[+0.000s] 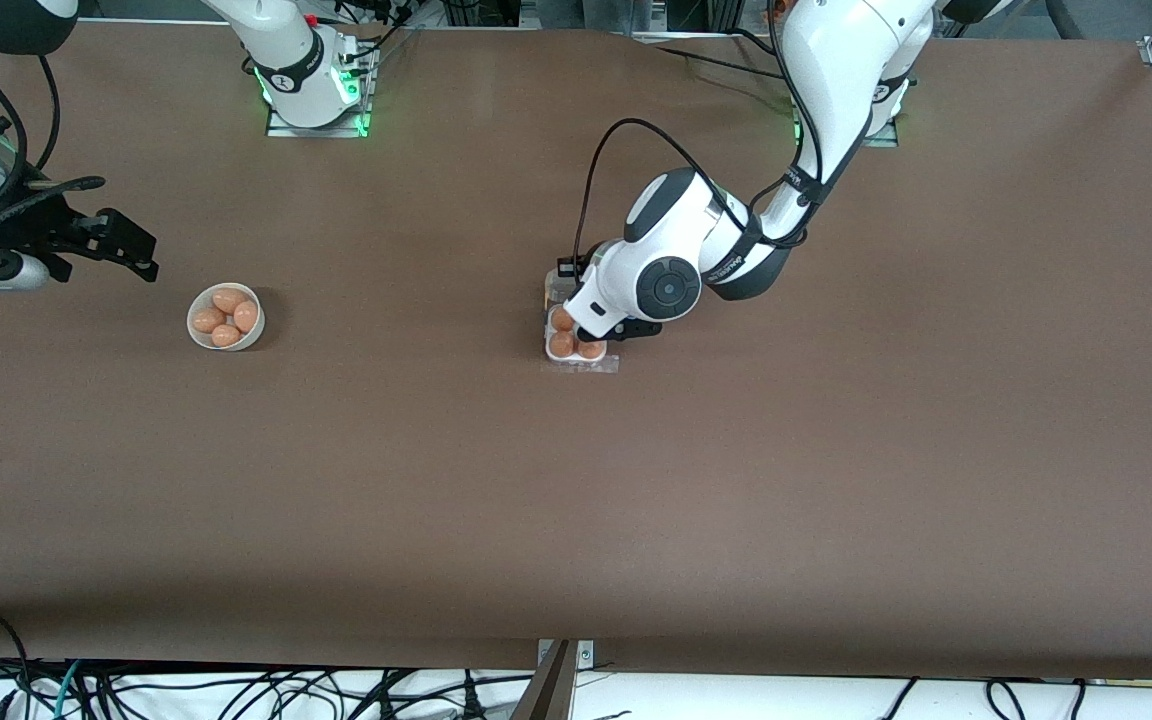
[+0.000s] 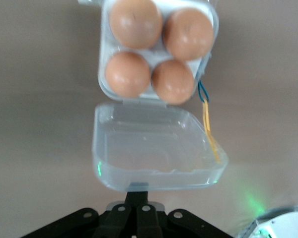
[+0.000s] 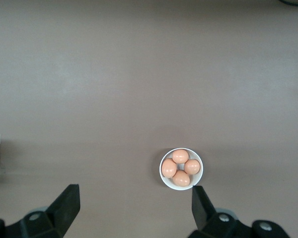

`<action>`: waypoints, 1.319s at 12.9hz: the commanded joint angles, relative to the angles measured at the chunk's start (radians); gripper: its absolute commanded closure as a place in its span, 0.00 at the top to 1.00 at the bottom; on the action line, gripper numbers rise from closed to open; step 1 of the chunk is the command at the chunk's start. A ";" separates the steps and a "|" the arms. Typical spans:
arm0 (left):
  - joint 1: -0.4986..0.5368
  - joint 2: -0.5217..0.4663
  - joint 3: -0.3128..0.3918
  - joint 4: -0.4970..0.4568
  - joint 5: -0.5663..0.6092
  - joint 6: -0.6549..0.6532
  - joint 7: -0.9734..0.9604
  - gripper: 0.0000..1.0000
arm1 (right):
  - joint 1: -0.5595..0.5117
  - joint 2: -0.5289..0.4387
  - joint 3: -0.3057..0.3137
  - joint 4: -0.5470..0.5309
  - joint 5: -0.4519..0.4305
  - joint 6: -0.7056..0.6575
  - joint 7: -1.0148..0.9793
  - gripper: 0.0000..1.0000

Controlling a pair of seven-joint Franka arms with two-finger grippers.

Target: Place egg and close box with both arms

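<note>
Hiding much of the box (image 1: 576, 345) in the front view: the left arm's wrist, so only three brown eggs and the clear rim nearer the front camera show there. Cut off at the frame edge in the left wrist view: the left gripper (image 2: 135, 214), with its fingers bunched at the edge of the clear lid (image 2: 156, 151); they are shut, but cannot tell whether touching the lid. Seen from that wrist: a white four-cell tray, all four cells filled, the egg (image 2: 173, 81) sitting in the cell beside the hinge; lid swung open and raised off the table, a thin yellow and blue cord along one side. Box at mid-table, well apart from the white bowl (image 1: 226, 317), which sits toward the right arm's end and holds four more brown eggs. Waiting up in the air at that end, near the bowl but not over it: the right gripper (image 1: 126, 245), fingers (image 3: 65, 204) spread wide, holding nothing.
</note>
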 commanded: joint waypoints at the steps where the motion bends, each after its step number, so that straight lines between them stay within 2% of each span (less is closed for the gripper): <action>1: -0.012 0.018 0.022 0.065 0.040 0.019 -0.024 0.01 | -0.008 0.006 0.008 0.020 -0.015 -0.009 -0.006 1.00; 4: -0.007 0.010 0.061 0.116 0.049 0.022 -0.024 0.02 | -0.010 0.006 0.008 0.020 -0.014 -0.010 -0.008 1.00; 6: -0.003 -0.017 0.097 0.119 0.165 -0.022 -0.023 0.13 | -0.010 0.006 0.008 0.020 -0.014 -0.010 -0.010 1.00; 7: 0.020 -0.036 0.097 0.119 0.208 -0.059 -0.021 0.25 | -0.010 0.006 0.008 0.020 -0.014 -0.010 -0.008 1.00; 8: 0.057 -0.045 0.098 0.122 0.248 -0.099 -0.018 0.41 | -0.010 0.006 0.008 0.020 -0.014 -0.010 -0.010 1.00; 9: 0.095 -0.053 0.097 0.154 0.295 -0.131 -0.014 0.49 | -0.010 0.006 0.008 0.020 -0.014 -0.010 -0.010 1.00; 11: 0.151 -0.054 0.097 0.209 0.351 -0.177 -0.007 0.72 | -0.010 0.006 0.008 0.020 -0.014 -0.010 -0.008 1.00; 14: 0.230 -0.054 0.095 0.257 0.441 -0.179 0.022 0.85 | -0.008 0.006 0.008 0.020 -0.014 -0.012 -0.006 1.00; 17: 0.272 -0.059 0.098 0.284 0.532 -0.226 0.133 0.97 | -0.010 0.006 0.008 0.020 -0.014 -0.012 -0.006 1.00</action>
